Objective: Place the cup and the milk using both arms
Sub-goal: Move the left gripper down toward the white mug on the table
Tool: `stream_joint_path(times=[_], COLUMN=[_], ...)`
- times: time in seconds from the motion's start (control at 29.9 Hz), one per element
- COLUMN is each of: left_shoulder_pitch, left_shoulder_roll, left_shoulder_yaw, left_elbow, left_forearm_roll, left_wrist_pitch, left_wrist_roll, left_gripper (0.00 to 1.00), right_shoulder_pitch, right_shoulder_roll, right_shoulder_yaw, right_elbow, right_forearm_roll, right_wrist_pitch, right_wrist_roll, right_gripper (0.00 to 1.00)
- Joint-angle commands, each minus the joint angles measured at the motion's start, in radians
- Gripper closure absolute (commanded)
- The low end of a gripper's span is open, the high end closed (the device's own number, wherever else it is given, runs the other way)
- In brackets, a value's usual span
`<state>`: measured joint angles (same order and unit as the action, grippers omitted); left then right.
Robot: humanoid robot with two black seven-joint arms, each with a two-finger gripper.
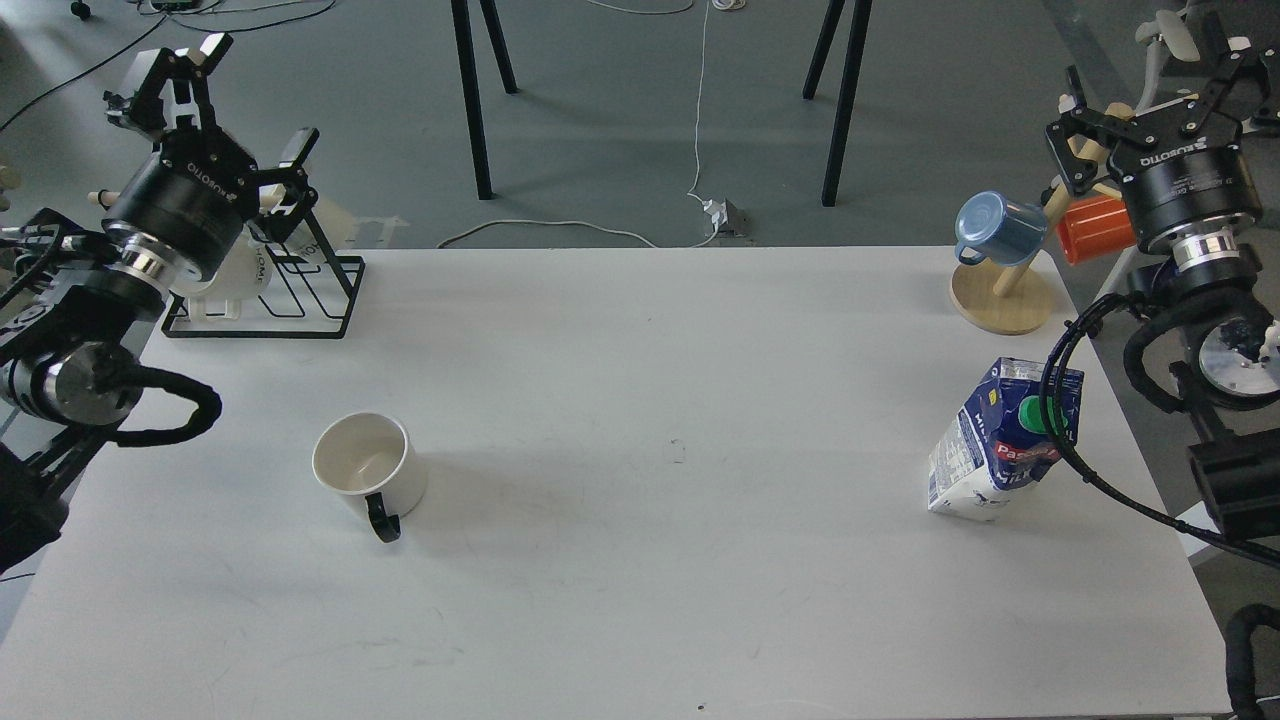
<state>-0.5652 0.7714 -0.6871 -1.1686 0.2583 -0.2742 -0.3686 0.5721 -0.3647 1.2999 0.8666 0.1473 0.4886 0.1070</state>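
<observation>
Cup (362, 465) and milk (1003, 440) stand far apart on the table (640, 400); left pincer (185, 60) and right pincer (1150, 105) hover released beyond it.

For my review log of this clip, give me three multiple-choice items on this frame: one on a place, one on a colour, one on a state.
1. Where does the white ceramic mug with the black loop handle stand?
A. left half of the white table
B. on the wooden stand
C. in the wire rack

2. What colour is the screw cap on the blue and white gable-top milk carton?
A. red
B. green
C. yellow

3. What are the left end effector and right end effector holding?
A. the mug
B. the carton
C. nothing

A: the mug sits left of centre.
B: the cap is green.
C: both are raised and empty.
</observation>
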Motion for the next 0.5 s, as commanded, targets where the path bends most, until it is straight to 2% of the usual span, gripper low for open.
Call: stream_joint_path(times=[0.0, 0.1, 0.3, 0.47], left_shoulder_pitch=[0.042, 0.062, 0.088, 0.096], left_shoulder_roll=[0.155, 0.215, 0.246, 0.236], left_shoulder_yaw=[0.050, 0.063, 0.093, 0.139], left_elbow=[-0.103, -0.117, -0.129, -0.109], left_forearm_roll=[0.313, 0.563, 0.894, 1.400], left_wrist_pitch=[0.007, 0.004, 0.020, 0.180], left_wrist_roll=[-0.003, -0.010, -0.013, -0.012], left_gripper=[0.01, 0.03, 0.05, 0.05], right_shoulder_pitch=[-0.008, -0.008, -0.006, 0.000], right_shoulder_roll=[-0.002, -0.002, -0.003, -0.005], right_shoulder_yaw=[0.002, -0.001, 0.002, 0.002], right_elbow=[0.008, 0.009, 0.008, 0.009], right_forearm_roll=[0.000, 0.000, 0.000, 0.000], right_wrist_pitch=[0.000, 0.000, 0.000, 0.000], right_wrist_roll=[0.000, 0.000, 0.000, 0.000], right_gripper=[0.01, 0.01, 0.01, 0.01])
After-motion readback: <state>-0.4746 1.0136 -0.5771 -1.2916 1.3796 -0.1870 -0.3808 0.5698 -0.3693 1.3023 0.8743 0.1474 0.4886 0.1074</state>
